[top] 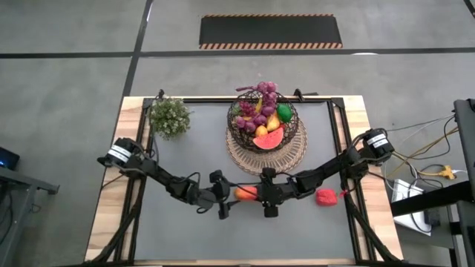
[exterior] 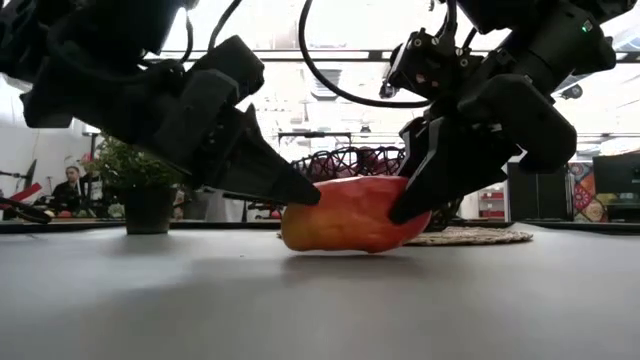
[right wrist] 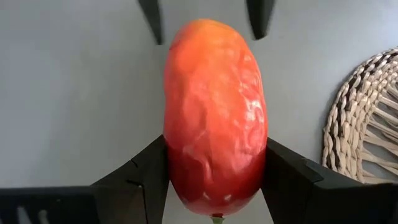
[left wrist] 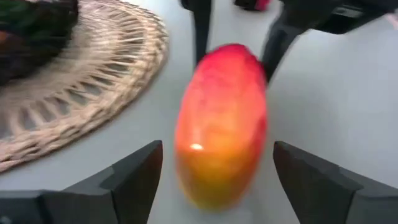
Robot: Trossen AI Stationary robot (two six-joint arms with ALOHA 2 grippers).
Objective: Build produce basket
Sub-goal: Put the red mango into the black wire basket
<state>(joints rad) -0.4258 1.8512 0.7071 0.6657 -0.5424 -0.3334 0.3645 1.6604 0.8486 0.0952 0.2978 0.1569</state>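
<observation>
The dark wire basket [top: 289, 130] holds grapes, a watermelon slice and other toy produce, and stands on a round woven mat [top: 282, 157] at the far middle of the table. A red-orange mango [top: 246, 193] is held just above the grey table in front of the mat. My right gripper [top: 266, 196] is shut on the mango's red end. My left gripper [top: 225, 197] is open; its fingers [left wrist: 140, 177] stand on either side of the mango's orange end [left wrist: 217, 174] with gaps showing. My right gripper pinches the mango's red end [right wrist: 214, 180] between its two fingers [right wrist: 152, 171], one on each side. The fingers come from the table's right, slanting downward, and lie along the fruit. The mango is held lengthwise with its underside [exterior: 350, 245] just off the table.
A bushy green potted plant [top: 169, 117] stands at the far left. A small red fruit [top: 325, 196] lies to the right of my right gripper. Wooden borders [top: 111, 215] edge the grey surface, with bare grey room toward the near edge.
</observation>
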